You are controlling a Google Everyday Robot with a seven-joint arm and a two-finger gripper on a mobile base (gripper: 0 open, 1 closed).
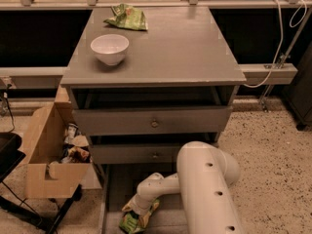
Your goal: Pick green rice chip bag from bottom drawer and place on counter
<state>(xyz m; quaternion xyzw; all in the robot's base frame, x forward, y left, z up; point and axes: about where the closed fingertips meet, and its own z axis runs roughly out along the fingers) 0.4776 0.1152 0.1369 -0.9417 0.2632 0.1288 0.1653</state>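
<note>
The green rice chip bag (132, 220) lies on the floor of the open bottom drawer (113, 189), at its front left. My gripper (138, 208) reaches down into that drawer from the white arm and sits right on top of the bag, hiding part of it. The counter (175, 48) is the flat grey top of the cabinet above.
A white bowl (109, 48) stands on the counter's left side. A paler green bag (126, 17) lies at the counter's back. Two shallow knobbed drawers (154, 122) sit above the open one. An open cardboard box (48, 152) with clutter stands at the left. A white cable (278, 38) hangs right.
</note>
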